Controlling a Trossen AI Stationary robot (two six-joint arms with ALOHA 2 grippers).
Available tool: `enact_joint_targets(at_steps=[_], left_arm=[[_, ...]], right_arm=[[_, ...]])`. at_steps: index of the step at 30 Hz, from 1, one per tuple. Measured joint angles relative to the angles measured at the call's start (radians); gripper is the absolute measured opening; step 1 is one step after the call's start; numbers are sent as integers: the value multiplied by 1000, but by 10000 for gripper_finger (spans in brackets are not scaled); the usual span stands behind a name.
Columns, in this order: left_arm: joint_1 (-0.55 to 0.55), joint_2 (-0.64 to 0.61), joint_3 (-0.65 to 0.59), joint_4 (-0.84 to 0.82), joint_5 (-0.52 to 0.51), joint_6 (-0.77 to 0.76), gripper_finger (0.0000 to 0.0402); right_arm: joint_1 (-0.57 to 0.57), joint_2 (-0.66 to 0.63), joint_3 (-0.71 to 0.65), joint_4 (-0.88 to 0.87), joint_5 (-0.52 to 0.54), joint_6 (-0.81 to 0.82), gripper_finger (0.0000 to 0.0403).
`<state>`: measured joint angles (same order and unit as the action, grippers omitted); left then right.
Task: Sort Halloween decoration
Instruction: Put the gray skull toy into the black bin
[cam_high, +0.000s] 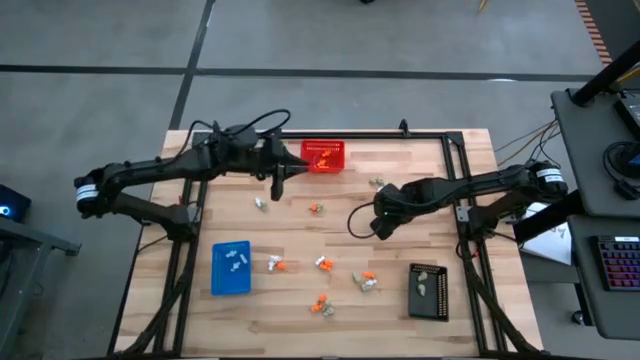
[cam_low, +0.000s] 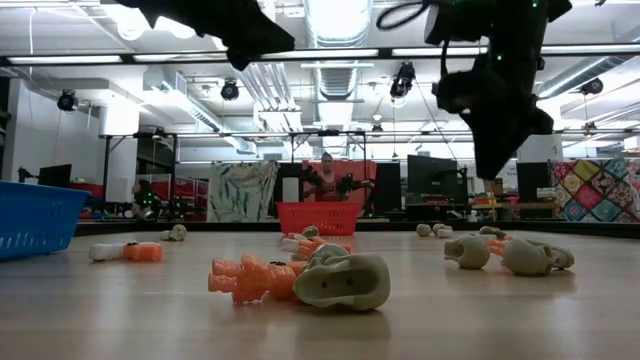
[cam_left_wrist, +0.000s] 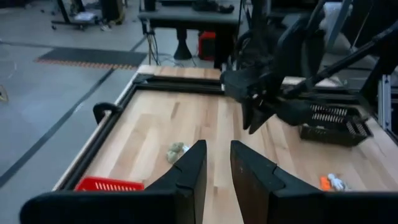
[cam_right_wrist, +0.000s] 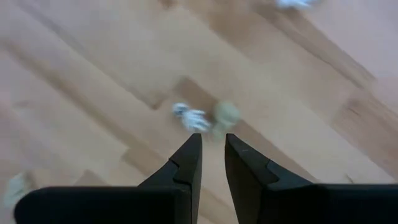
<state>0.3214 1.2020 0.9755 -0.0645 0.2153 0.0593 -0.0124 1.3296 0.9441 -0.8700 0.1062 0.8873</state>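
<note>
Left gripper (cam_high: 277, 187) hangs above the table (cam_high: 400, 255) nr the red basket (cam_high: 323, 157), at abt 11 o'clock from table centre; fingers (cam_left_wrist: 189, 168) a narrow gap apart, nothing between them. Right gripper (cam_high: 380, 228) sits at abt 3 o'clock from centre, fingers (cam_right_wrist: 189, 158) likewise slightly parted and empty, over a white trinket (cam_right_wrist: 191, 117) and a beige one (cam_right_wrist: 226, 114) (touching or not, can't tell). Halloween decoration (cam_high: 321, 264) lies scattered mostly 5–7 o'clock; some pcs in the blue tray (cam_high: 230, 268) at 8, some in the black tray (cam_high: 428, 290) at 4.
</note>
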Motion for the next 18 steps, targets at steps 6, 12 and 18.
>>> enact_joint_targets(at_steps=[6, 12, 18], left_arm=[[0, -4, -4, 37, 0, 5, 54], [0, 7, -4, 63, 0, 14, 54], [0, 8, -4, 66, 0, 32, 54]], right_arm=[[-30, 18, -2, -21, 36, 12, 58], [-34, 77, -2, 25, 58, -64, 60], [-39, 87, -2, 65, 69, -34, 96]])
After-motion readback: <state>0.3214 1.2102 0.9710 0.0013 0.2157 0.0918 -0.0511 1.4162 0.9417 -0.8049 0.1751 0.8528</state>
